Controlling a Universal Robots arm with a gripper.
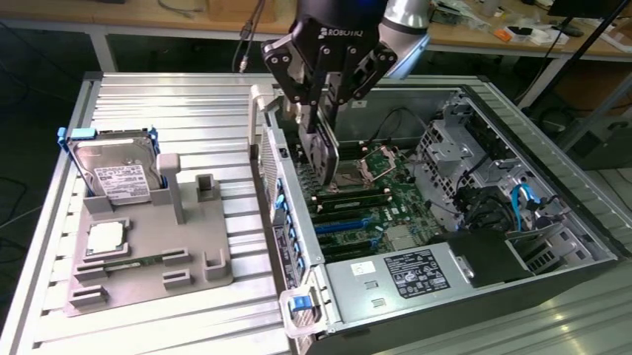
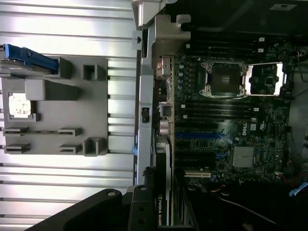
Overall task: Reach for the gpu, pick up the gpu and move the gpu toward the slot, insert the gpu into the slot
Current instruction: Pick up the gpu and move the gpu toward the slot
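Exterior view, clock read about the frame centre. Nearest, at 6 o'clock: blue latch on the front corner of the open computer case, with the labelled power supply just beside it at 5 o'clock. At 8 o'clock the grey fixture lies on the slotted table. It carries the small square chip near its front. Behind that, at 9 o'clock, the hard drive stands tilted in its cradle, white label facing the camera. Inside the case, the motherboard lies flat; blue expansion slots sit at about 5 o'clock and the open CPU socket close to centre. Above the board, at 12 o'clock, the gripper points straight down. Its jaws are closed partway, clamped on the upper edge of the gpu. The card hangs upright and edge-on from them, close to the case's rear wall, lower end over the board near the socket. Cannot tell whether that end touches anything. Wrist view shows the card's printed edge running alongside the rear wall. Farthest, at 1 o'clock: a cluttered workbench.
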